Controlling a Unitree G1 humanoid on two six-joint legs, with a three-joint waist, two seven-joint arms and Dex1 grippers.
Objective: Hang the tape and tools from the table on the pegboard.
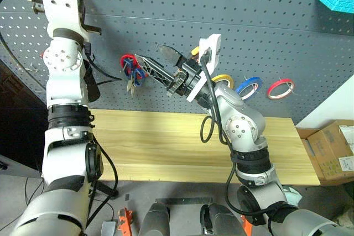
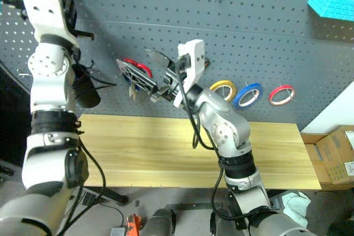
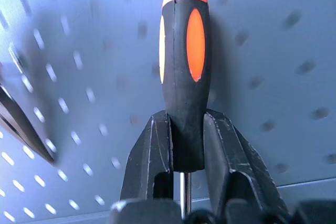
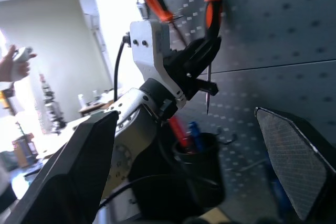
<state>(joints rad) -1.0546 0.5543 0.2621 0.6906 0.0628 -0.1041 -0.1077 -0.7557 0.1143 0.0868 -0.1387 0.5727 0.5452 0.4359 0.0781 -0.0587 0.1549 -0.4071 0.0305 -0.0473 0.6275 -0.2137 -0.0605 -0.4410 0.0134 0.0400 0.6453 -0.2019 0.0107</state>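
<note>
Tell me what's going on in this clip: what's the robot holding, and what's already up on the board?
The left gripper is shut on a screwdriver with an orange-and-black handle, raised against the pegboard. The right gripper is open and empty, lifted near the scissors hanging on the board. Yellow tape, blue tape and red tape already hang in a row. The table looks bare.
</note>
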